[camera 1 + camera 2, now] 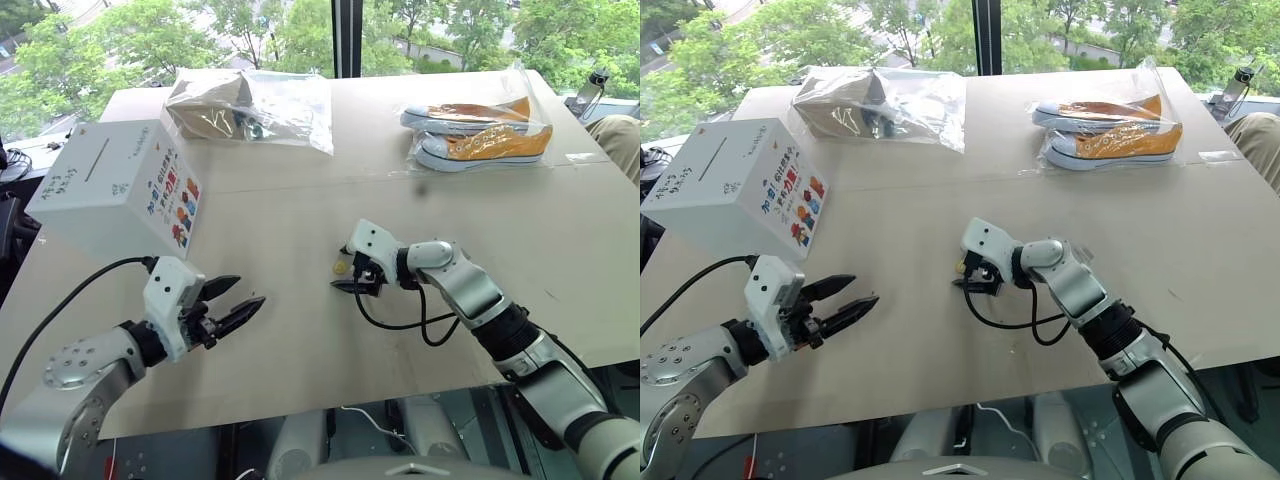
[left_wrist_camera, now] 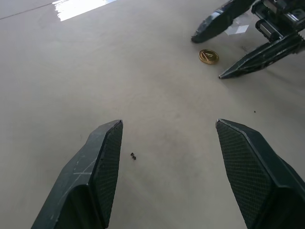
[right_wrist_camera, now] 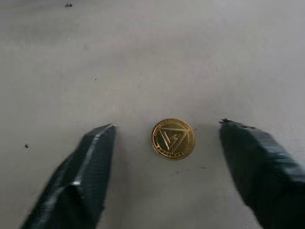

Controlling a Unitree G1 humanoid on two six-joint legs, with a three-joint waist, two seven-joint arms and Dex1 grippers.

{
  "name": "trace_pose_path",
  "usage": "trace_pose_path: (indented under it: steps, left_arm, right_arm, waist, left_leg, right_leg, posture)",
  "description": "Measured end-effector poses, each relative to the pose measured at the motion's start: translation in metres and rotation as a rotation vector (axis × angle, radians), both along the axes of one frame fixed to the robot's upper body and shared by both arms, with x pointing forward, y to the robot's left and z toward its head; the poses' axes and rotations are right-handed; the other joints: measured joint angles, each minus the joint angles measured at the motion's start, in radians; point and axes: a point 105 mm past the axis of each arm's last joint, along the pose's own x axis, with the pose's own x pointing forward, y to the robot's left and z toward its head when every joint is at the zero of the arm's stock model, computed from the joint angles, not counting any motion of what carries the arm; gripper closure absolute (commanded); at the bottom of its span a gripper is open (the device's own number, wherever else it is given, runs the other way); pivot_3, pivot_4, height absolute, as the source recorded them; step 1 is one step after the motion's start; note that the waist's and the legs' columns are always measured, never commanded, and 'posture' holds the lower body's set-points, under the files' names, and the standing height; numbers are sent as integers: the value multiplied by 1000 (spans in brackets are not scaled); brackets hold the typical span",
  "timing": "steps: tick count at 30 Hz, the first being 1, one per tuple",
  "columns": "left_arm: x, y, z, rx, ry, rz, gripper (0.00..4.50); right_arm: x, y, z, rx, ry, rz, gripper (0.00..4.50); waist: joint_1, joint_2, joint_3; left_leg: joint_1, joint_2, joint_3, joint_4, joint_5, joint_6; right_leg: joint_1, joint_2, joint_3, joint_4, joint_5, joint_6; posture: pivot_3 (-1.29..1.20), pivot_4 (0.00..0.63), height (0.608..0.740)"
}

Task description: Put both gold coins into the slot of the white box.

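Straddling one small shiny gold coin (image 3: 173, 138) flat on the pale wooden worktop (image 1: 300, 330): right end effector (image 1: 352, 283) with black fingers apart, gripping nothing. Left end effector (image 1: 232, 307) open, empty, farther away. Large white cardboard box (image 1: 95, 200) standing beyond, on left.

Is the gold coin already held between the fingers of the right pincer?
No, the gold coin lies flat on the table, apart from both fingers of the right pincer.
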Motion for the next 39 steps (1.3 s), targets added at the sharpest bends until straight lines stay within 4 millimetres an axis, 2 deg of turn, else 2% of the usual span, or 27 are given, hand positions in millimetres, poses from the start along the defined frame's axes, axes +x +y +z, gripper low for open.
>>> trace_pose_path:
  steps: [4, 5, 9, 16, 19, 21, 30, 39]
  left_arm:
    - [0, 0, 0, 0, -2, 0, 1338]
    - [1, 0, 1, 0, -3, 0, 1338]
    - [1, -1, 2, 1, -9, -3, 1338]
    - [3, -1, 4, 0, -18, -6, 1338]
    - [4, -2, 5, 0, -21, -8, 1338]
    - [4, -3, 5, -1, -24, -11, 1338]
    - [5, -3, 6, 4, -29, -10, 1338]
    - [5, -3, 6, 5, -33, -10, 1338]
  right_arm:
    - [-2, 3, 1, -12, -1, 5, 4108]
    - [-3, 4, 2, -12, 0, 9, 4456]
    - [-3, 4, 0, -33, 7, -4, 4456]
    - [-2, 6, 0, -26, 6, -14, 4456]
    - [-1, 5, 1, -38, 17, -9, 3590]
    - [3, 2, 2, -60, 14, -23, 2698]
    - [6, 4, 4, -110, 41, -36, 2698]
    - [0, 7, 5, -174, 41, 32, 2698]
  waist:
    - [-1, 0, 0]
    - [-1, 0, 0]
    - [-1, 0, 0]
    - [-2, 0, 0]
    - [-2, 1, 0]
    - [-2, 0, 0]
    - [-3, 0, 0]
    - [-4, 1, 0]
  left_leg:
    - [2, 0, -1, 0, 0, 0]
    - [3, 1, -1, 0, 0, 0]
    - [11, 1, 0, 0, 0, 0]
    - [12, 1, 0, 0, 0, 0]
    - [11, 1, 0, 0, 0, 0]
    - [11, 1, 0, 0, 0, 0]
    - [12, 1, 0, -1, 0, 0]
    - [11, 1, -1, -3, 0, 0]
  right_leg:
    - [2, 1, -1, 0, 0, 0]
    - [3, 1, -1, 0, 0, 0]
    - [11, 1, -1, -1, -1, -1]
    - [12, 1, -1, -2, -1, -1]
    - [12, 1, -1, -2, -1, 0]
    - [12, 1, -1, -2, -1, 0]
    - [12, 1, 0, -2, -1, -1]
    - [12, 1, -1, -4, -1, 0]
  posture:
    - [0, 150, 740]
    - [0, 150, 740]
    - [0, 150, 740]
    - [0, 150, 740]
    - [0, 150, 740]
    - [0, 150, 740]
    - [0, 150, 740]
    - [0, 150, 740]
